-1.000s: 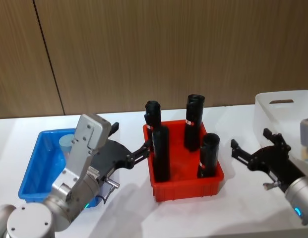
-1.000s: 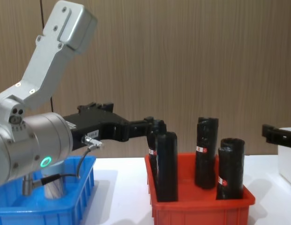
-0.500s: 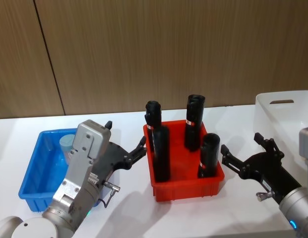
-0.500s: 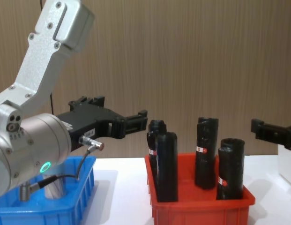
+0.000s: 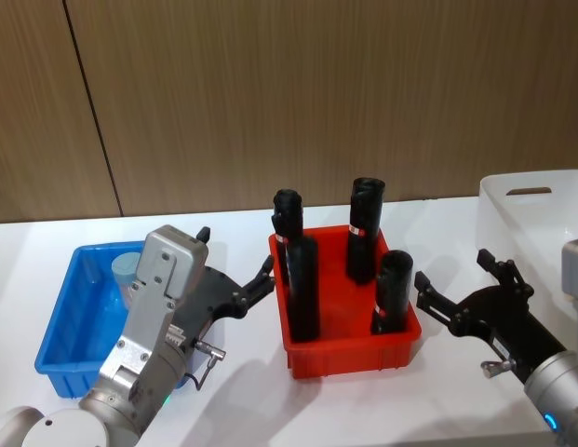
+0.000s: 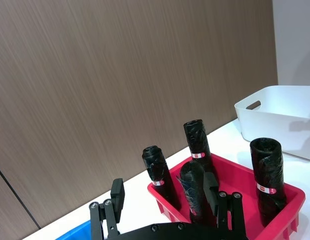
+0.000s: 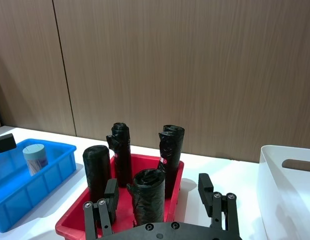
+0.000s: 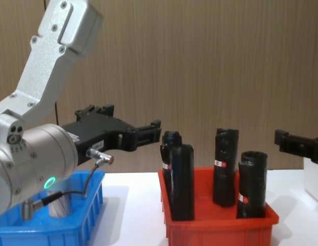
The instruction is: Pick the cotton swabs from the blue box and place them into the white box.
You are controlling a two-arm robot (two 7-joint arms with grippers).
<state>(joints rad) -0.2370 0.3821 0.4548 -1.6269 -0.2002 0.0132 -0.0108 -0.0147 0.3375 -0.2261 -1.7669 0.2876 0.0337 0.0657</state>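
Observation:
One tub of cotton swabs (image 5: 127,270) with a pale lid stands at the back of the blue box (image 5: 73,321) on the left of the table; it also shows as the swab tub (image 7: 35,157) in the right wrist view. My left gripper (image 5: 235,251) hovers open and empty between the blue box and the red bin, to the right of the tub. The white box (image 5: 535,209) sits at the far right. My right gripper (image 5: 453,270) is open and empty, between the red bin and the white box.
A red bin (image 5: 349,352) holding several upright black rolls (image 5: 363,228) stands mid-table between the two boxes. A wood-panelled wall runs close behind the table. Bare white tabletop lies in front of the bins.
Over the last second my left gripper drew back from the red bin toward the blue box, and my right gripper moved left toward the red bin. Both have held still since half a second ago.

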